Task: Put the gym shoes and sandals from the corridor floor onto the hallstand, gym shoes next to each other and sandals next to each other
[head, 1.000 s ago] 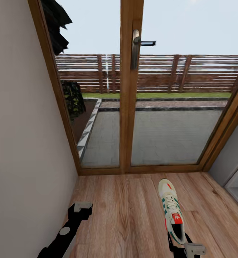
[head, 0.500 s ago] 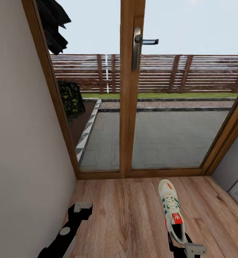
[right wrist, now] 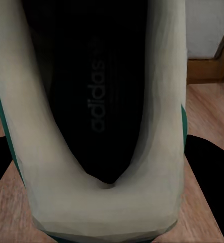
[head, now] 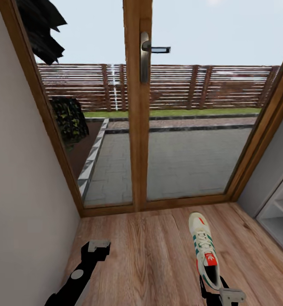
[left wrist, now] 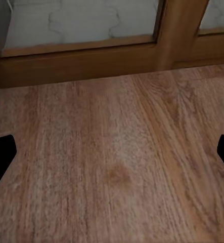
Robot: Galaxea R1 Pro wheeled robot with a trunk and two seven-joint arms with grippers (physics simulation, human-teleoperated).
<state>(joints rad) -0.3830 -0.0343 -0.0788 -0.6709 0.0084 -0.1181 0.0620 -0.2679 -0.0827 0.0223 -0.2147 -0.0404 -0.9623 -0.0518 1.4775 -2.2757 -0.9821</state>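
From the head camera we look down at the corridor floor (head: 154,255), light brown wood planks running up to a wood-framed glass door (head: 137,127) with a metal handle (head: 147,53). Through the glass we see grey paving, a strip of grass and a slatted wooden fence. A plain wall stands on the left. At the right edge we see part of the light-grey hallstand (head: 281,216), its open tiers facing the corridor. One gym shoe (head: 205,250), white with green stripes and a red-orange tongue patch, points toward the door, with its heel at our right end effector (head: 221,292) near the bottom of the picture. Our left end effector (head: 96,248) hangs above bare planks near the left wall, well apart from the shoe.

From the left wrist camera we see the wood floor and the base of the door frame (left wrist: 91,66), with the two dark fingertips (left wrist: 0,159) at opposite edges of the picture, spread wide with nothing between them.

From the right wrist camera the heel and dark inside of the gym shoe (right wrist: 101,167) sit right before the lens, with a dark finger (right wrist: 208,177) on either side of the heel, clamped on the shoe.
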